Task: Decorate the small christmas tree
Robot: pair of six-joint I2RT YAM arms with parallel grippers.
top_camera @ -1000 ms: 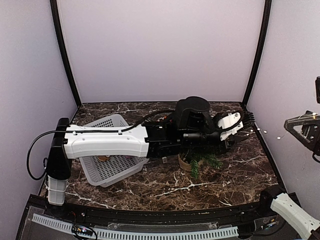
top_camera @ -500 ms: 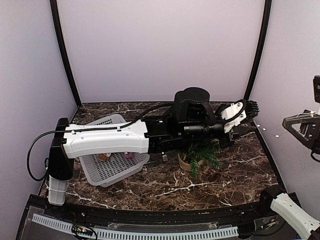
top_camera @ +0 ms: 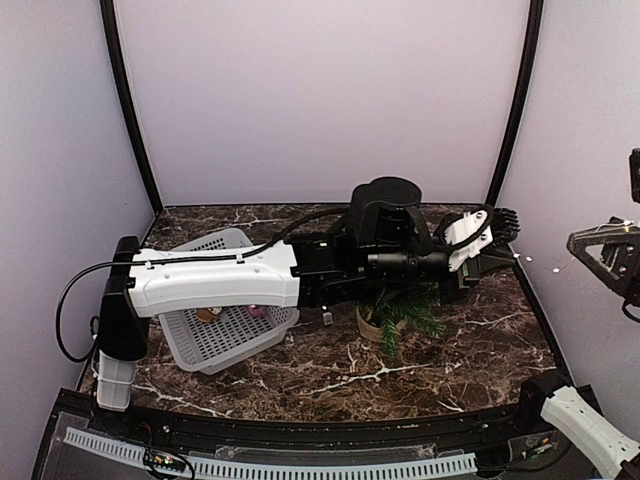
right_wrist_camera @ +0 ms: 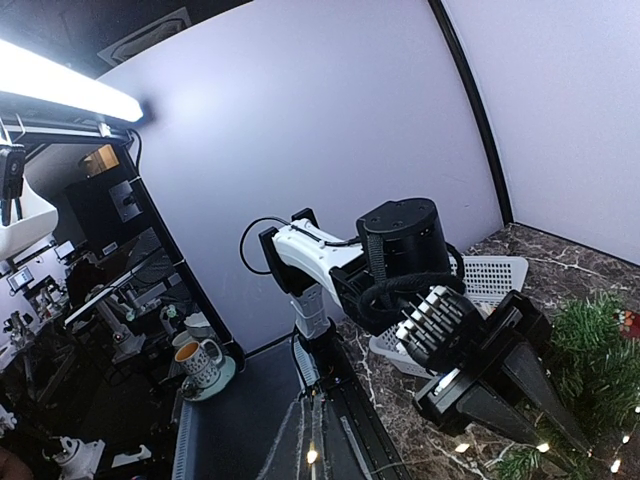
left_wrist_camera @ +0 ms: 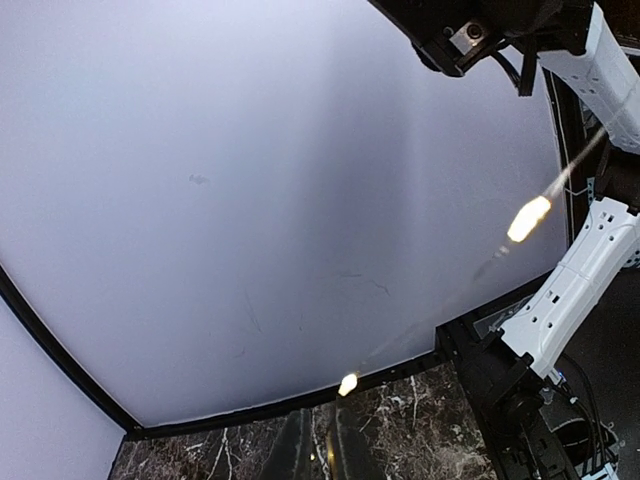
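1. Dark marble table [top_camera: 330,375], with both arm bases at its near edge.
2. Near left: a white mesh basket [top_camera: 215,345] sits askew on the table. Two small items lie inside, one brownish and one pink, both too small to name.
3. Middle, just right of the basket: the small christmas tree [top_camera: 400,305] stands in its beige pot [top_camera: 368,325], partly under the left arm. The right wrist view shows a few lit bulbs beside its branches.
4. Beyond the tree, toward the far right corner: the left gripper [top_camera: 500,262] hangs above the table. Its jaws are close together with a narrow gap and a thin wire runs between them. Cannot tell whether they pinch it.
5. That wire is a light string [left_wrist_camera: 530,218], which runs right to the right gripper [top_camera: 585,247]. This gripper is raised at the right edge, jaws together on the wire.
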